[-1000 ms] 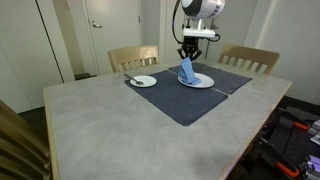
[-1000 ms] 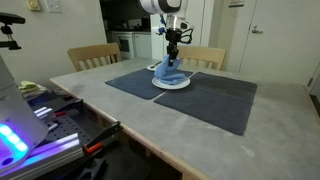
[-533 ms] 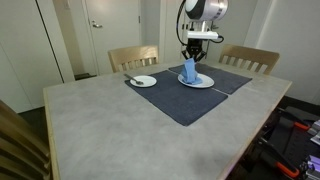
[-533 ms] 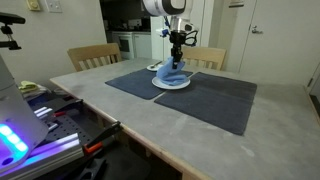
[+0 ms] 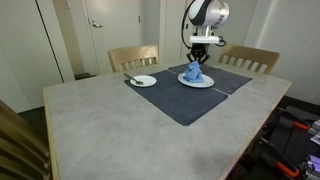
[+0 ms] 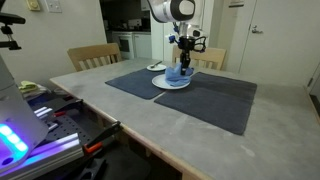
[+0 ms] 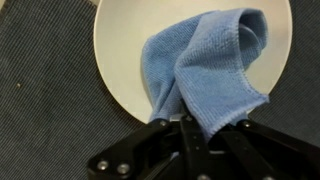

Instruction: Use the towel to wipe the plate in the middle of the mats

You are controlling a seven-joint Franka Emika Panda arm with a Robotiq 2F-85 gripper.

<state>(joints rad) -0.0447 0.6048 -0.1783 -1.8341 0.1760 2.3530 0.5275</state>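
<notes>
The bright blue towel point(image 7: 205, 65) hangs bunched from my gripper point(image 7: 190, 118), whose jaws are shut on its upper fold. Its lower folds rest on the large plain white plate point(image 7: 125, 45), which lies on the dark blue-grey mats point(image 7: 45, 110). In both exterior views the towel point(image 5: 195, 75) point(image 6: 178, 73) drapes onto the plate point(image 5: 196, 82) point(image 6: 172, 84) under the gripper point(image 5: 201, 60) point(image 6: 185, 63). The mats point(image 5: 190, 102) point(image 6: 215, 98) spread over the far half of the table.
A smaller white plate with a utensil point(image 5: 142, 80) sits on the mat's corner. Wooden chairs point(image 5: 133, 57) point(image 5: 250, 58) stand behind the pale grey tabletop point(image 5: 100, 125). Equipment and cables point(image 6: 50, 125) lie beside the table edge.
The gripper has moved across the plate with the towel still in its jaws, and the towel now lies more bunched on the plate instead of hanging long.
</notes>
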